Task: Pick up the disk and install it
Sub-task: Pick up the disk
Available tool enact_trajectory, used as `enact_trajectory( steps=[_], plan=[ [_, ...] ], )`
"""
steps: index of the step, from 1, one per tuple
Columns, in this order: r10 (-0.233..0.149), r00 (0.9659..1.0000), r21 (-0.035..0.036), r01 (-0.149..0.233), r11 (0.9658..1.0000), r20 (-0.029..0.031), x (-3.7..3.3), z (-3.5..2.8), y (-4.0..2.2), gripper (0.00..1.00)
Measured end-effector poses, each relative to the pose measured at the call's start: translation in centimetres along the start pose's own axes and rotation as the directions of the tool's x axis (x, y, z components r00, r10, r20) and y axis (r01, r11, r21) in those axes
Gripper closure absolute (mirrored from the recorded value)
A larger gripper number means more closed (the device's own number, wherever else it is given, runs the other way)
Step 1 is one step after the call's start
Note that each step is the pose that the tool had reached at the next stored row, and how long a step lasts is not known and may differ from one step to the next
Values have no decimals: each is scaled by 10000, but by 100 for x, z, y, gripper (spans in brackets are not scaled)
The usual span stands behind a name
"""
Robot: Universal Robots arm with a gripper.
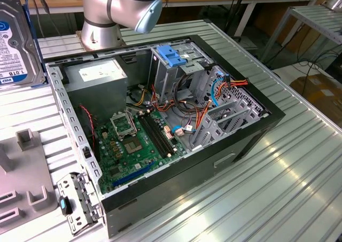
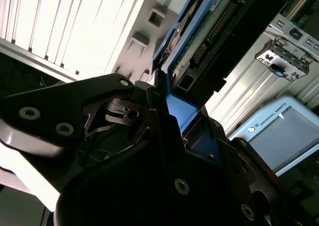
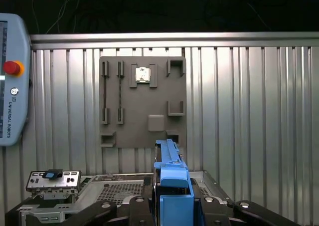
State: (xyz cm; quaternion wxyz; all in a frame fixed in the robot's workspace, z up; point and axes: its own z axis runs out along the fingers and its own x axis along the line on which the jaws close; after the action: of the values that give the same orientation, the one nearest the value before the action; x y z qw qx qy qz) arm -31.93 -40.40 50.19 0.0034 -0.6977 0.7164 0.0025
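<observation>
Near, at the exterior view's left: metal bracket [image 1: 75, 202] with blue clip, attached to the computer case's edge, beside grey fixture plate [image 1: 21, 191] on the ribbed tabletop [image 1: 278, 178]. Middle: open computer case [image 1: 160, 119] holding green motherboard [image 1: 133, 140], grey power supply [image 1: 99, 79], and drive cage [image 1: 173, 65] with blue latch, with cables [image 1: 206, 111] beside it. Far: arm base [image 1: 115, 12]. Item: disk [image 1: 16, 44], silver-grey, white-and-blue label, blue rails, held clear of the tabletop at the exterior view's far left, with fingers [image 2: 149, 99] clamped on it.

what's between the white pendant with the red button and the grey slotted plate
Bare ribbed metal tabletop, seen in the first wrist view; the white pendant and grey slotted plate stand apart.
</observation>
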Motion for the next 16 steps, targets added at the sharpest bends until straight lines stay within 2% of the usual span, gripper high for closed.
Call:
enact_trajectory(
  steps=[4,16],
  plan=[
    [0,10000,0,0,10000,0,6,0,-93,63],
    [0,10000,0,0,10000,0,11,0,-259,63]
  ],
)
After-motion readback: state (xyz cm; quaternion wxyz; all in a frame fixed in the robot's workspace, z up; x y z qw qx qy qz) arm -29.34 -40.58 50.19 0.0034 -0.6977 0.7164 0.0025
